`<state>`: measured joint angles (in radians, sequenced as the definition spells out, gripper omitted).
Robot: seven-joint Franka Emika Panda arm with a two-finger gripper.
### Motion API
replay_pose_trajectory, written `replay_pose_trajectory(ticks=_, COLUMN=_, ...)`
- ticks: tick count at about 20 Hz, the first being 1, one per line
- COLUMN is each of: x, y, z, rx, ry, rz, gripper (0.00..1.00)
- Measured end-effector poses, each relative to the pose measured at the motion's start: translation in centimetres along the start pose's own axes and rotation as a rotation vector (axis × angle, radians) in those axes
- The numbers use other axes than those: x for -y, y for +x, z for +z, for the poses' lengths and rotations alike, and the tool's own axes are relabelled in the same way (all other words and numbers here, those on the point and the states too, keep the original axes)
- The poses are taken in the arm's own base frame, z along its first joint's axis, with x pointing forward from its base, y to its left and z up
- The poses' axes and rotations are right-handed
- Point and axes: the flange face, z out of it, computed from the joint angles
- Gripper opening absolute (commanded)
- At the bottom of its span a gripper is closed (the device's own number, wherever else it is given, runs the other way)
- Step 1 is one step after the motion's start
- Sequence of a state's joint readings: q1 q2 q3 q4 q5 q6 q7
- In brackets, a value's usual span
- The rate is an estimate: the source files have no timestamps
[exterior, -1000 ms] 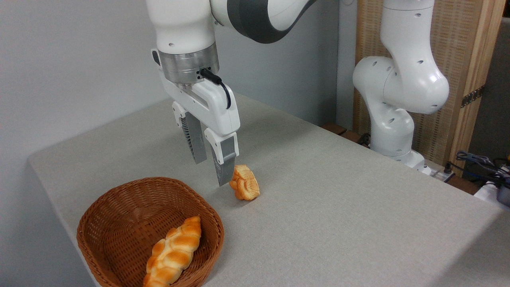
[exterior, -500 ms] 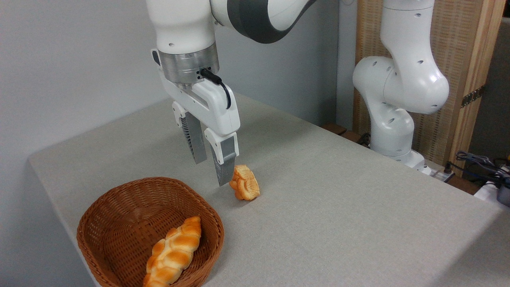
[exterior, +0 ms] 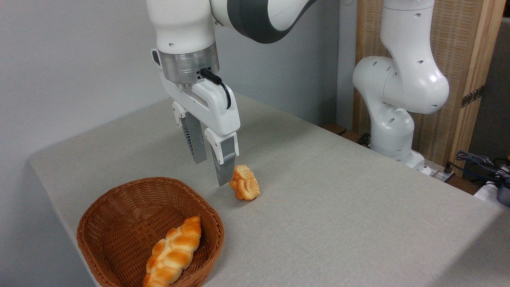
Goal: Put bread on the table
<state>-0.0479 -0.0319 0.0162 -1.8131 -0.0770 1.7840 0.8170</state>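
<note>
Nothing has moved across the last 1.0 s: arm, gripper and both bread items sit where they were.

Gripper (exterior: 211, 172) hangs above the tabletop (exterior: 338, 207), pointing down, its 2 fingers (exterior: 224, 163) apart with a wide gap and nothing between them. Fingertips are clear of the surface, above the spot between basket and pastry.

Braided loaf (exterior: 173, 252) lies in the wicker basket (exterior: 115, 207) at the near left corner of the tabletop. It rests lengthwise against the basket's right-hand inner wall, its lower end at the picture's bottom edge. Loaf is glossy golden-orange with paler patches.

Short orange pastry (exterior: 245, 183) sits on the tabletop, just right of the nearer fingertip; whether they touch cannot be told from this view. It is apart from the basket rim.

Arm base (exterior: 394, 131) stands beyond the far right edge of the tabletop.
</note>
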Motion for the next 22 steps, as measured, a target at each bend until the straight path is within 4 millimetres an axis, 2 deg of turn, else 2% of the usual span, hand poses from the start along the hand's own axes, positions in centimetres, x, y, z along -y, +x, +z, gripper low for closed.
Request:
replay_pose_trajectory(ticks=11, x=0.5, y=0.4, z=-0.4, rx=-0.035, ry=0.037, rz=-0.006, gripper=1.00)
replay_pose_trajectory(ticks=15, x=1.0, y=0.8, z=-0.6, rx=-0.075, ry=0.073, rz=-0.095, gripper=1.00)
replay_pose_trajectory(ticks=22, x=2.5, y=2.0, z=-0.3, rx=-0.166, ry=0.126, rz=-0.358, gripper=1.00)
